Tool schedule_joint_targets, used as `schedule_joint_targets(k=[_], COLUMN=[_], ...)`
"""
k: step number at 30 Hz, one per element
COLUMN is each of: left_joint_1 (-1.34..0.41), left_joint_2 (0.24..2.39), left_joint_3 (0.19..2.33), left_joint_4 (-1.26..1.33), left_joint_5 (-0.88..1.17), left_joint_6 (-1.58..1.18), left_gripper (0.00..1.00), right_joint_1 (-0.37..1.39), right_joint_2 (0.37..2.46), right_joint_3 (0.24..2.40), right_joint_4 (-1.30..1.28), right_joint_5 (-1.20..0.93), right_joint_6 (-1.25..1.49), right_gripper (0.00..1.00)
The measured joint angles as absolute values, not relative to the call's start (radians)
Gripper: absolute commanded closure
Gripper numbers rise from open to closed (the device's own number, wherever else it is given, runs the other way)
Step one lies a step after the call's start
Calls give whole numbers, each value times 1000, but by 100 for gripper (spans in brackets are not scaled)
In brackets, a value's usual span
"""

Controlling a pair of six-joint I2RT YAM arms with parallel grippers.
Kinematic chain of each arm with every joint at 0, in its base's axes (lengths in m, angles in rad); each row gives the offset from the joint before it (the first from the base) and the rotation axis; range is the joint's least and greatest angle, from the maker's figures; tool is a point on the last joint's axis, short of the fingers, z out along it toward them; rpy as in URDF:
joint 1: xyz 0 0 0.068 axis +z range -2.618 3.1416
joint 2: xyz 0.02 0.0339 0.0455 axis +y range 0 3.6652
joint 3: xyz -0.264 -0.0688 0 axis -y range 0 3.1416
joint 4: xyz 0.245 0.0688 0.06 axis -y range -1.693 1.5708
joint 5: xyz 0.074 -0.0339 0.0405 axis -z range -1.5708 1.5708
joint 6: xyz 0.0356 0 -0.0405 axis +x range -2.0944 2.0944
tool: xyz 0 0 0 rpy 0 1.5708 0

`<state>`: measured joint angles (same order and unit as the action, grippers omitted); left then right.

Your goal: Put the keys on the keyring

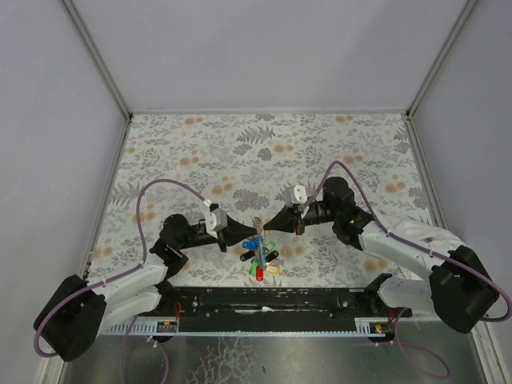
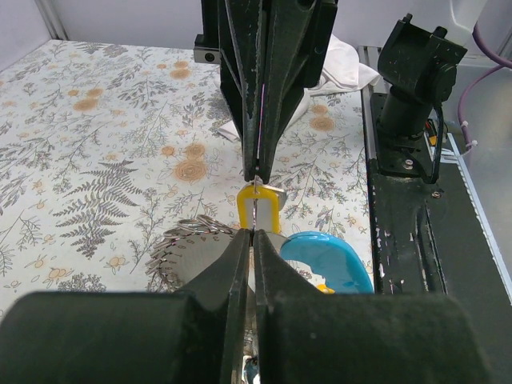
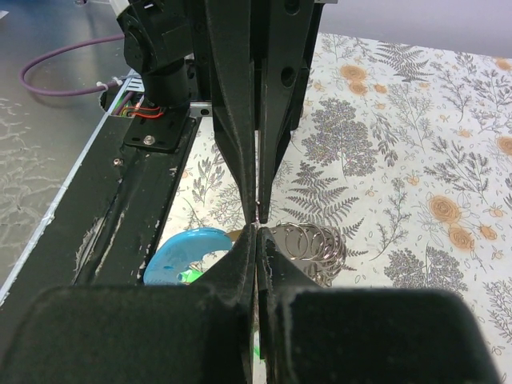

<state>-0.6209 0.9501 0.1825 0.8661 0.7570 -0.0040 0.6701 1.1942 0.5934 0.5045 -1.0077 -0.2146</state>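
Covering the table is a fern-printed cloth [image 1: 200,152], and every place here is given from the bunch of keys [image 1: 260,258] held up above it. The left gripper [image 2: 253,234] reaches in just left of the bunch and the right gripper [image 3: 256,230] just right of it, both claws pressed together, tip facing tip. Between those tips, just beyond the bunch, sits the yellow-headed key [image 2: 258,210]; which claw pinches it I cannot tell. The keyring [image 3: 308,242] glints close beside. Threading looks under way; next, a ring coil needs parting so the key's hole can slide on.
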Motion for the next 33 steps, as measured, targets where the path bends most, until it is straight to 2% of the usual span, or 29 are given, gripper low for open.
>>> schedule_joint_targets(k=[33], left_joint_1=[-619], left_joint_2=[961], left_joint_3=[183], left_joint_4=[879], left_joint_5=[761], left_joint_6=[-19], left_gripper=[100], right_joint_1=[690], right_joint_2=[1203], right_joint_3=[619], right_joint_4=[444], right_joint_5=[-987], right_joint_6=[-270], right_gripper=[100])
